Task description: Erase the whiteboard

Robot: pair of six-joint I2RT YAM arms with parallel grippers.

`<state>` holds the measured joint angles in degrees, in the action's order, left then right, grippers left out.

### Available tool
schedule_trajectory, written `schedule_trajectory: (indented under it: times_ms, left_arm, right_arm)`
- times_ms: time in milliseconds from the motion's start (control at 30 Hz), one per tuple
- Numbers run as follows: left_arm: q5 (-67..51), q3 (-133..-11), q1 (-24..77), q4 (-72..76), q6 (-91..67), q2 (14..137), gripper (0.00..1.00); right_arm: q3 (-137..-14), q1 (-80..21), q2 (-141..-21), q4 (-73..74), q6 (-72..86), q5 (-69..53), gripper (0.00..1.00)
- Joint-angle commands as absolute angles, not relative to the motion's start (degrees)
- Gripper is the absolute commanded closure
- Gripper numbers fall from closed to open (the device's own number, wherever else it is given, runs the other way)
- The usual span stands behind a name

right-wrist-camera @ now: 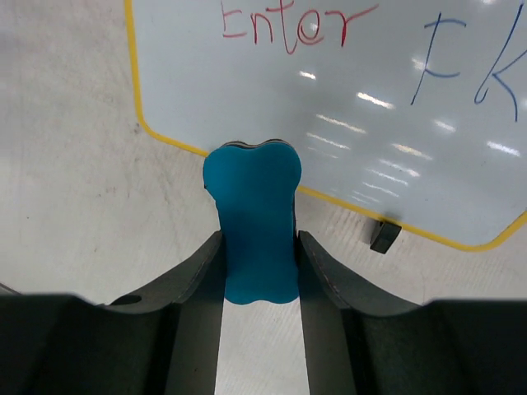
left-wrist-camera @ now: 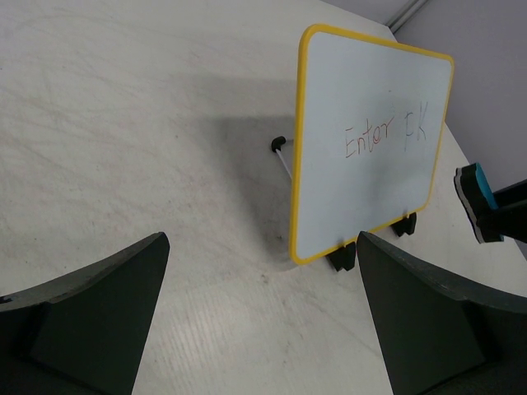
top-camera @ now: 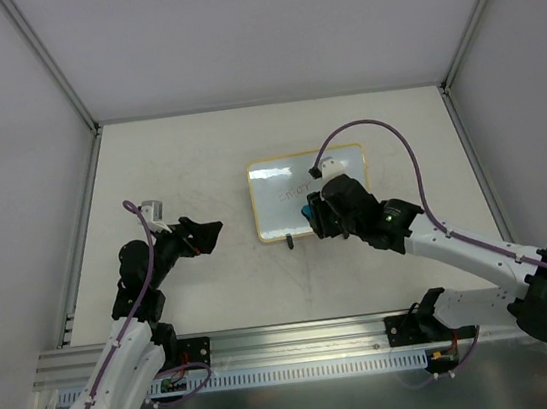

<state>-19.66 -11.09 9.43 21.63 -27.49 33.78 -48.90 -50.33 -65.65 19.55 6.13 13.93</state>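
The whiteboard point(top-camera: 308, 192) stands propped on two black feet mid-table, yellow-framed, with red "Enter" and blue letters on it point(left-wrist-camera: 375, 140) point(right-wrist-camera: 370, 90). My right gripper point(top-camera: 312, 215) is shut on a blue eraser point(right-wrist-camera: 254, 222), held just in front of the board's lower edge, near its lower left corner in the right wrist view. The eraser also shows at the right edge of the left wrist view point(left-wrist-camera: 478, 196). My left gripper point(top-camera: 205, 236) is open and empty, left of the board, its fingers point(left-wrist-camera: 99, 313) low over the table.
A thin white support leg with a black tip rests on the table behind the board's left edge. Grey enclosure walls and metal rails point(top-camera: 79, 220) border the table. A small black item point(top-camera: 290, 242) sits just in front of the board.
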Motion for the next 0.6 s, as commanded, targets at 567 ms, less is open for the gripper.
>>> schedule_trajectory:
  times_ms: [567]
  left_arm:
    - [-21.2,-11.7,10.1,23.9,-27.5,32.6,0.01]
  right_arm:
    - [-68.5,-44.5,-79.2,18.0,1.3,10.6,0.67]
